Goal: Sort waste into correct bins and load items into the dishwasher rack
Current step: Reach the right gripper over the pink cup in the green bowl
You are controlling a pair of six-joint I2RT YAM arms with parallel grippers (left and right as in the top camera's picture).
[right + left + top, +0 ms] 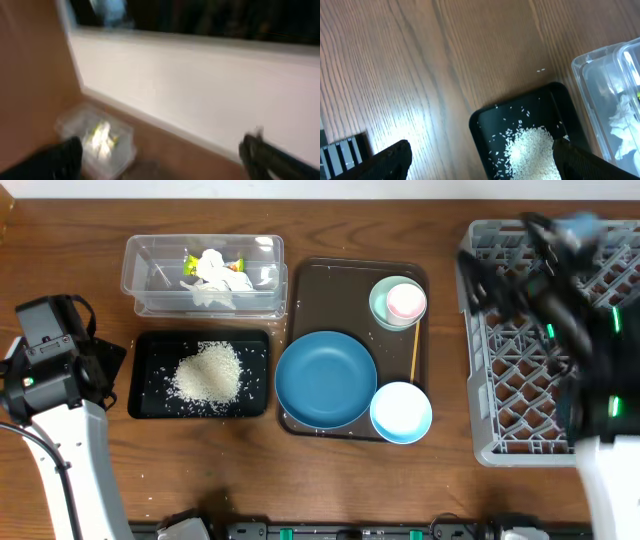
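Wood-grain table (330, 490) stretches across the room, and from where I stand the rubbish looks dealt with: the tissue (215, 275) and the small wrapper (190, 260) lie inside the clear tub (140, 280) at the back left. The rice (208, 372) sits heaped in the black tray (150, 395) just in front of it, with a few stray grains (540, 70) on the wood beside that tray. None of the dishes has been loaded. The blue plate (325, 378), the light-blue bowl (401, 412), the green bowl (378, 298) with the pink cup (406, 301) nested in it, and the chopstick (414, 352) all sit on the brown tray (320, 280) in the middle. The rack (520, 410) on the right shows nothing in it where I can see. So I'd say loading is the step in hand. The left gripper (480, 150) hangs over the bare table just left of the black tray, fingers spread wide and empty. The right gripper (161, 145) is likewise spread with nothing between its fingers. Its own view is blurred and points off toward a pale wall (200, 85), and from above the right arm (560, 280) is a smear over the rack. Next, I'd guess, that arm must come across to the brown tray, settle over one dish, perhaps the cup or the near bowl, and close on a rim.
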